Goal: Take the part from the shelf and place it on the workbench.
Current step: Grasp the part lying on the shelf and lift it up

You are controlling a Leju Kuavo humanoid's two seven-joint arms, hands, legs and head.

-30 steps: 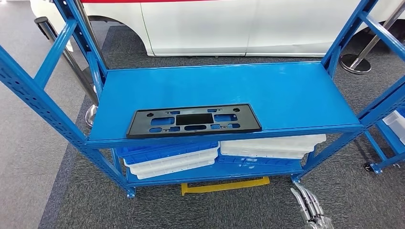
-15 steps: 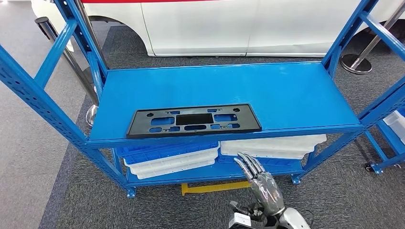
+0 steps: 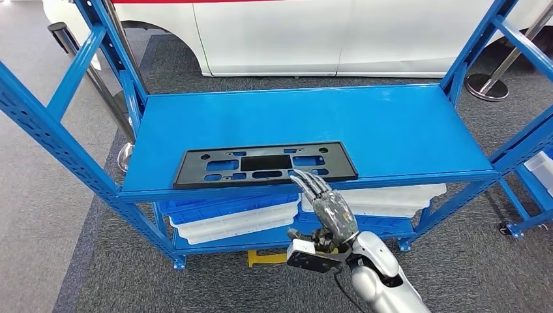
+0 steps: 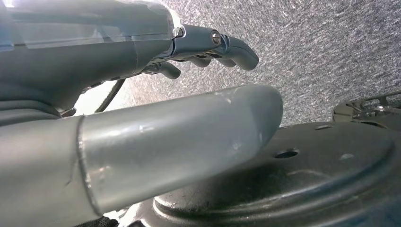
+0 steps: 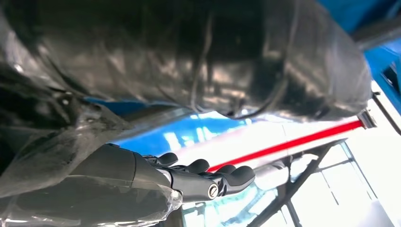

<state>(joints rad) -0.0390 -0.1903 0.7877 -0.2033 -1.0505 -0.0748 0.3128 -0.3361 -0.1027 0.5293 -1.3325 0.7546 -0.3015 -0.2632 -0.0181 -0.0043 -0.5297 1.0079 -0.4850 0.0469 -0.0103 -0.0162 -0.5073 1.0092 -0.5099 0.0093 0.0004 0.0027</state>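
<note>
Right hand (image 3: 328, 207), lower centre of the head view, raised in front of the blue shelf (image 3: 404, 130) with fingers (image 3: 312, 184) extended and slightly apart, holding nothing; fingertips overlap the shelf's front edge just below the right end of the black part (image 3: 264, 164). Part lies flat on the upper shelf board, centre-left of frame, near the front edge. Left hand (image 4: 208, 47), seen in its wrist view above grey carpet (image 4: 312, 42), fingers loosely curled, nothing in them. White and blue trays (image 3: 231, 218) stacked on the lower shelf level.
</note>
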